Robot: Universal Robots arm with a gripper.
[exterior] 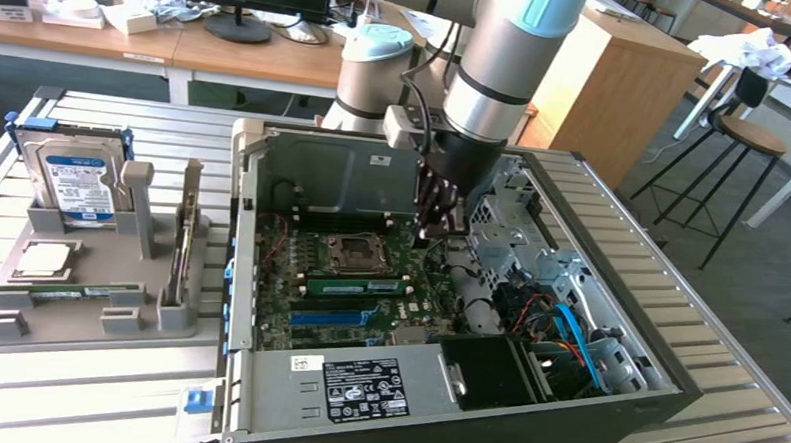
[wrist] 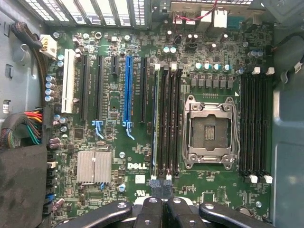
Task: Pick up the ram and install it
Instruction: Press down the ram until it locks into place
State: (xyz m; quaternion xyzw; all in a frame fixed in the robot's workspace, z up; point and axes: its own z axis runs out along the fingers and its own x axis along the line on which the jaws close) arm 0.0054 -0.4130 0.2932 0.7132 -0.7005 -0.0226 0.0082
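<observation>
Ram (exterior: pixel 360 283) sat on edge in the bank of slots (wrist: pixel 168 123) beside the socket (wrist: pixel 209 130), in the one closest to the blue slot (wrist: pixel 127 90). It looked seated or near enough, but I couldn't tell whether the latches at the ends had clicked.

The long axis ran along the slot, so left to right across the exterior view. In the wrist view that thin green edge ran straight away from the fingers (wrist: pixel 149 209), with its near end just past the tips. So the gripper (exterior: pixel 444 222) hung over the end of the stick at the exterior view's right, not over the middle, and was pretty much lined up with it lengthwise.

The jaws were fully closed, tips together, nothing pinched between them. I couldn't make out whether the tips touched the ram's top edge or sat just above it.

Further out, the ram and the fingertips were inside the open case (exterior: pixel 244 175). Well off to the exterior view's left, a thin green strip (exterior: pixel 79 290) lay flat in the tray (exterior: pixel 84 323). It might've been another stick, hard to say.
</observation>
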